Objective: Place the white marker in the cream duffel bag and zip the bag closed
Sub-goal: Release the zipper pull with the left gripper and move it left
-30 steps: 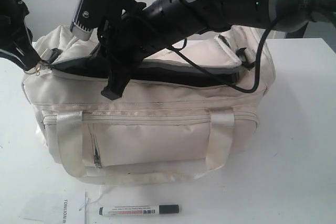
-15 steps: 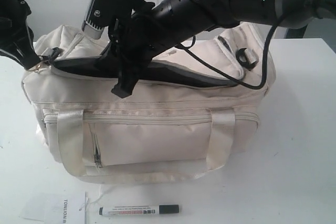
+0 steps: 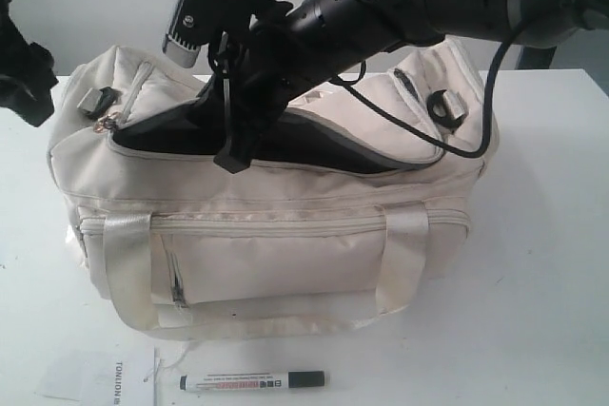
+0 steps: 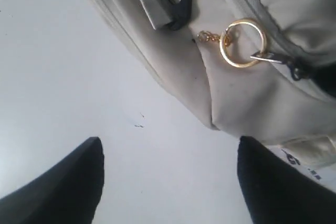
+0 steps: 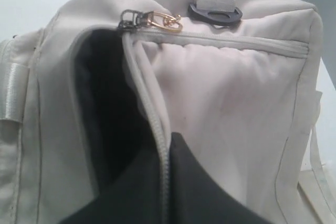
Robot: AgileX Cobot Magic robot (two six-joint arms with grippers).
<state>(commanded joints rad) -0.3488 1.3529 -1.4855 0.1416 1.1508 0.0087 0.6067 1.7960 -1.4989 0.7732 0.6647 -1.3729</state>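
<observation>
White table (image 3: 552, 235); right end effector (image 3: 231, 154) tight on soft cream duffel bag (image 3: 285, 254), left (image 4: 169, 145) wide

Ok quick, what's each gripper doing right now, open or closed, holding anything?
Left gripper: open, fingers apart, holding nothing.
Right gripper: closed on the zip flap of the cream duffel bag.

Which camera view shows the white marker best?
The exterior view: the white marker lies whole on the table, apart from the cream duffel bag. Neither wrist view shows it; both show the bag instead.
</observation>
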